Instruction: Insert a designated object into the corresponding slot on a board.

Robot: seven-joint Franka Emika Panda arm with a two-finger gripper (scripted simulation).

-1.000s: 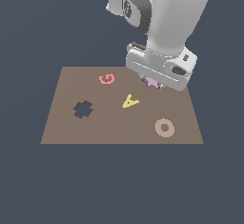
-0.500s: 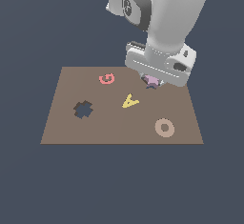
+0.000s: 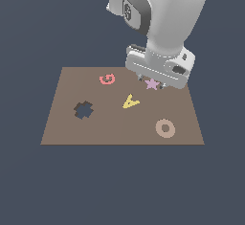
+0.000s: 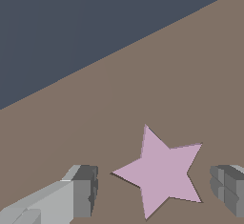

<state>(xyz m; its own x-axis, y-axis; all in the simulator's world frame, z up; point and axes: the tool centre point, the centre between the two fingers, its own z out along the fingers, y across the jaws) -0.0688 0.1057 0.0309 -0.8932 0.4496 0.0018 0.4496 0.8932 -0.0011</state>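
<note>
The pale purple-pink star (image 3: 151, 84) lies flat in its slot in the brown board (image 3: 110, 128), near its far edge on the exterior view's right. My gripper (image 3: 151, 82) stands straight over it, open. In the wrist view the star (image 4: 160, 172) lies between the two grey fingers (image 4: 85, 190), with a gap on each side, and my gripper (image 4: 157, 189) touches nothing. The board (image 4: 167, 75) around the star is plain brown. No empty star-shaped slot shows in either view.
A dark cross-shaped hole (image 3: 83, 109) is in the board on the exterior view's left. A red-pink letter G (image 3: 107, 79), a yellow letter A (image 3: 130, 101) and a tan ring (image 3: 165, 128) lie on the board. Dark floor surrounds the board.
My gripper has opened and let go of the star. The star has gone down into its slot in the board.
</note>
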